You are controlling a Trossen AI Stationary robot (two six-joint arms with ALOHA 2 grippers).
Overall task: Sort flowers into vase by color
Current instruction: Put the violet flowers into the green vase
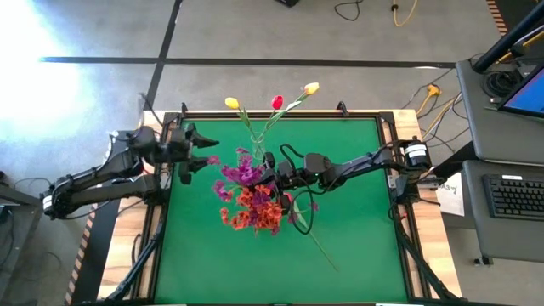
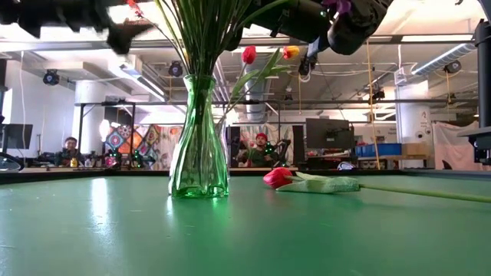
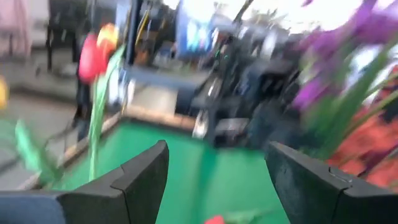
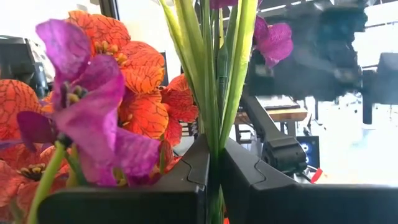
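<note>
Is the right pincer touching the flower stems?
Touching. The right wrist view shows the right pincer shut on the green stems, its fingers pressed against them.

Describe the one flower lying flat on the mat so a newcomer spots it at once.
Start at the front clear glass vase on the green mat. Just beside its base a single pink-red tulip lies on its side. Every other flower is up in one of the two vases; this one alone rests on the mat.

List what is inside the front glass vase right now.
The vase holds a bundle of green stems; the high view shows purple and orange flowers leaning out of it. The right gripper is shut on several stems. The stem count is hidden by overlap.
</note>
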